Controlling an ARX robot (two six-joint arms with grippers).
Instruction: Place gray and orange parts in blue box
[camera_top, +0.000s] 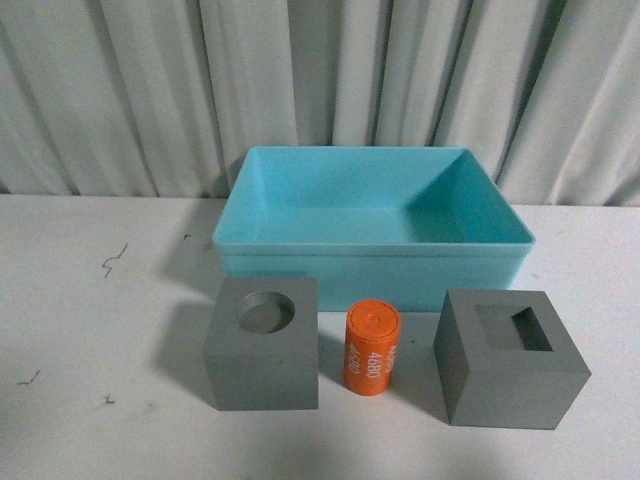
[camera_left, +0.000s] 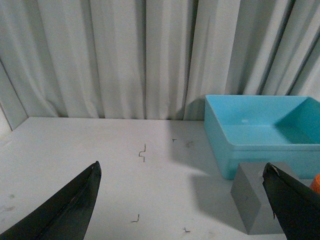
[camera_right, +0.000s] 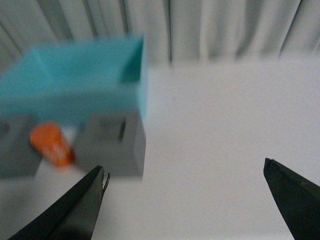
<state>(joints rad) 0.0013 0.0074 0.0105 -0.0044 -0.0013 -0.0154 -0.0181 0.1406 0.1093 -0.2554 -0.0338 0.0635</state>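
Found left gripper (camera_left: 181, 164) with dark jaws spread wide, nothing between them, hanging above the white table top (camera_top: 90, 300) toward its left edge. Noted one tip partly covering a gray cube in the left wrist view.

Found right gripper (camera_right: 185, 167) likewise with jaws set wide apart and gripping nothing, over bare table toward the right edge. Right wrist view blurred; shapes and colours legible only.

Recorded three parts in a row along the near edge of the table:
- Matte gray cube with a round recess in its top face (camera_top: 262, 345), left of centre, standing flat.
- Small orange cylinder (camera_top: 372, 348), upright, printed "4680" in white along its side, standing between the two cubes, just beside the round-recess cube with a narrow gap, further from the other.
- Matte gray cube with a square recess in its top face (camera_top: 510, 360), right of centre, turned slightly off square to the near edge.

Located light turquoise-blue rectangular plastic tub with rim (camera_top: 370, 262) behind the row, toward the middle of the far edge, far wider than either cube. All three parts outside the tub, near its front wall, not touching it.

Noted small dark scuff marks (camera_top: 115, 260) toward the left edge. Pale pleated curtain (camera_top: 120, 90) hanging behind the far edge.
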